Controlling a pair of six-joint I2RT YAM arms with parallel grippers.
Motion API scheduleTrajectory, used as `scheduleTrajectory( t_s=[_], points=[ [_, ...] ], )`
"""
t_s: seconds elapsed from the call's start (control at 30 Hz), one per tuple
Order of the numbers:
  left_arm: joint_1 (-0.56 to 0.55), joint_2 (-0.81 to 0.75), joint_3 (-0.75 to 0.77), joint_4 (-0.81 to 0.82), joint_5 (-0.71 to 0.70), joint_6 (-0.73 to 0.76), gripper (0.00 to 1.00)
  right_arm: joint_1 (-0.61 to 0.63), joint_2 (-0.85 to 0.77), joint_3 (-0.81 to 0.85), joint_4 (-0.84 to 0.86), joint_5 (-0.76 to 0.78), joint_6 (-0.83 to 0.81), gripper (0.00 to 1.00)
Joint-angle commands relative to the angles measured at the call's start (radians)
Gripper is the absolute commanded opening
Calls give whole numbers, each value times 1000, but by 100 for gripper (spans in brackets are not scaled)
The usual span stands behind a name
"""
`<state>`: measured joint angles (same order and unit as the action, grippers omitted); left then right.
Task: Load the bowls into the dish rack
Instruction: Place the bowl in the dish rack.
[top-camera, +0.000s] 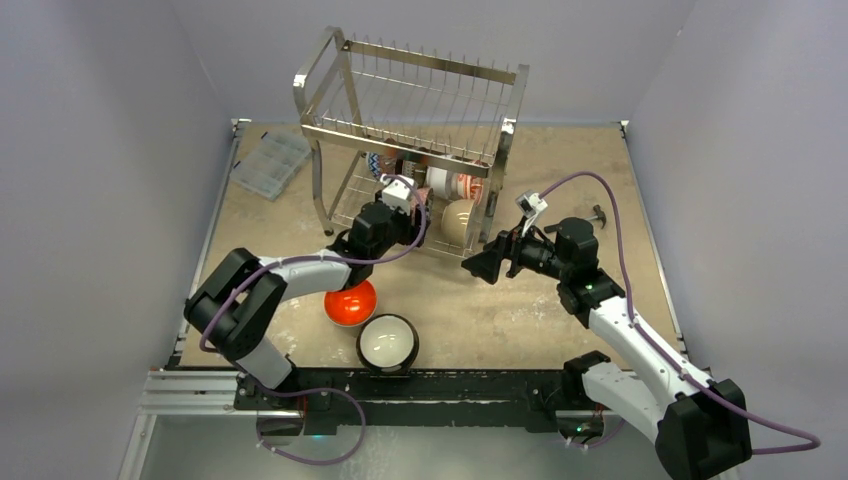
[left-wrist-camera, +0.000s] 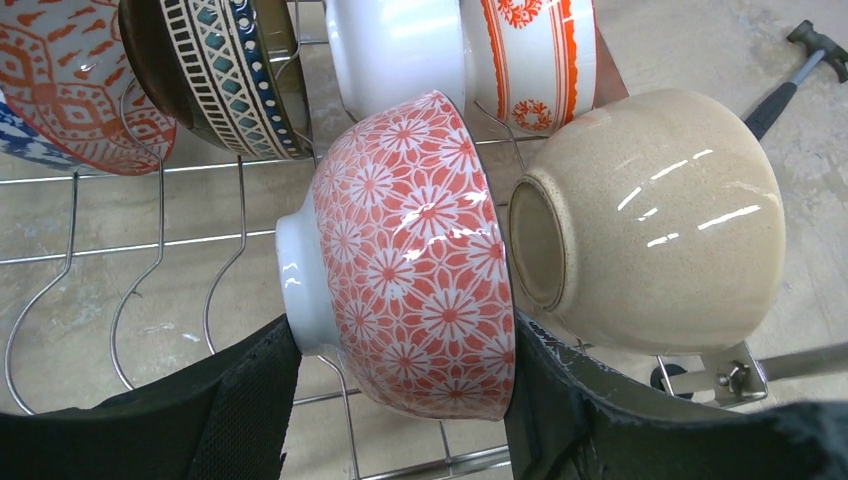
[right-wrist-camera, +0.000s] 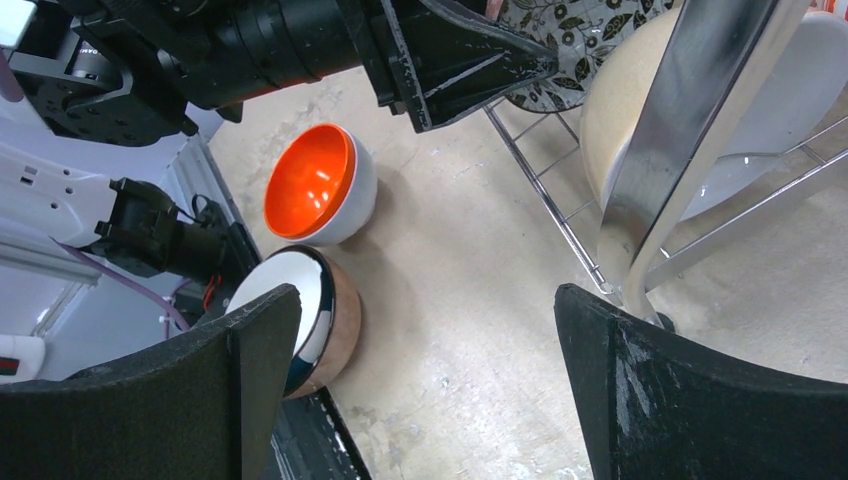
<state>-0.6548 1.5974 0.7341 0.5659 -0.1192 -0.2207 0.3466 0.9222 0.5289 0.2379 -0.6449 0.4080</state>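
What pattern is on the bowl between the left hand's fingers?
Orange-red flowers on white bowl; left wrist view.

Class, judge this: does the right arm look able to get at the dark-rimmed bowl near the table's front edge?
Probably yes. The right claw is open and empty, bare table lies between it and the dark-rimmed bowl, and the left arm crosses the orange bowl instead.

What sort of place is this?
Probably a robot test cell, not a kitchen: plain grey walls enclose a table with a dish rack, and two robot arms are bolted to its near edge.
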Motion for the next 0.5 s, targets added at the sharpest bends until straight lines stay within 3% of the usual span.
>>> scheduleTrajectory(
  t_s=[0.0,0.4,0.47],
  points=[
    [-24,30,68,37,-49,30,0,1,-12,44,11,2,-21,99],
    [-60,59,86,31,-56,16,0,0,-11,43,6,1,-24,99],
    [-59,52,82,33,-58,12,9,1,-8,46,3,-2,-23,99]
  ],
)
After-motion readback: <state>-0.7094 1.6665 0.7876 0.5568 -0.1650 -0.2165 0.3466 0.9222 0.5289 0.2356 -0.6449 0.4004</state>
